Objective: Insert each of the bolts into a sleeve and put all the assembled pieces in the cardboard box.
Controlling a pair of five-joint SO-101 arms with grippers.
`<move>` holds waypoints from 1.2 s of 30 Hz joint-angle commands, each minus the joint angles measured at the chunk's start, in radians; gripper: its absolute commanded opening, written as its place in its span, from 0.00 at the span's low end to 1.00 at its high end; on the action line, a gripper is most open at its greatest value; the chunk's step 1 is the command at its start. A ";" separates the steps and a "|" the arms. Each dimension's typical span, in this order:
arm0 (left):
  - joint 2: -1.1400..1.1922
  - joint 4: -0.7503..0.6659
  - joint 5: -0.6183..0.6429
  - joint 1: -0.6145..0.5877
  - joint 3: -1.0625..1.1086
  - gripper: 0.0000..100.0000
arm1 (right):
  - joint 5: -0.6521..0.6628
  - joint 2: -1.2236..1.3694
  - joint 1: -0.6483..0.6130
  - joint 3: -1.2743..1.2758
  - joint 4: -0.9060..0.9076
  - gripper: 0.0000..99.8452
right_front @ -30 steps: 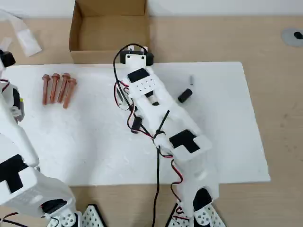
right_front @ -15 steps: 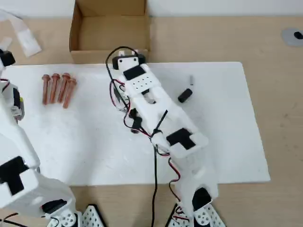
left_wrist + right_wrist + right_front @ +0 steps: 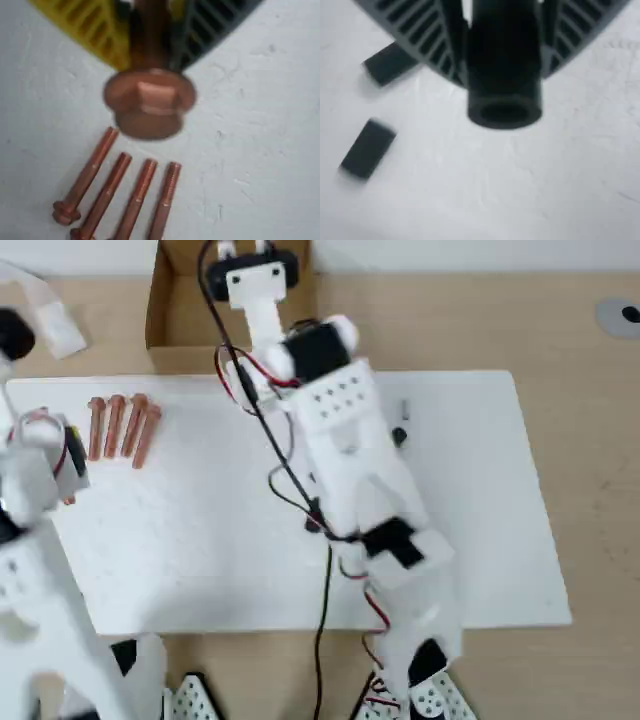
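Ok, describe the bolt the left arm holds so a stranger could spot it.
At the left end of the white mat, four copper bolts lie in a row. Close by, a fifth bolt sits clamped in the left pincer. It alone is gripped rather than lying flat, hex head poking out.

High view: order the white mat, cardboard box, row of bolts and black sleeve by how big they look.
1. white mat
2. cardboard box, partly covered by an arm
3. row of bolts
4. black sleeve, partly hidden by that arm, clearly smallest
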 commanded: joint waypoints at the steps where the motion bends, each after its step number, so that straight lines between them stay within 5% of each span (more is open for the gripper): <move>1: -0.209 -0.112 0.087 0.023 0.198 0.01 | 0.087 -0.254 -0.018 0.096 0.021 0.01; 8: -0.553 -0.342 0.215 0.048 0.555 0.01 | 0.206 -0.622 -0.013 0.662 -0.035 0.01; 18: -0.800 -0.798 0.215 0.209 0.941 0.01 | 0.245 -1.148 0.005 1.586 -0.675 0.01; 26: -0.812 -0.827 0.219 0.370 0.944 0.01 | 0.245 -1.469 -0.062 2.083 -1.181 0.01; 36: -0.806 -0.806 0.235 0.672 0.810 0.00 | 0.244 -1.644 -0.277 2.282 -1.373 0.01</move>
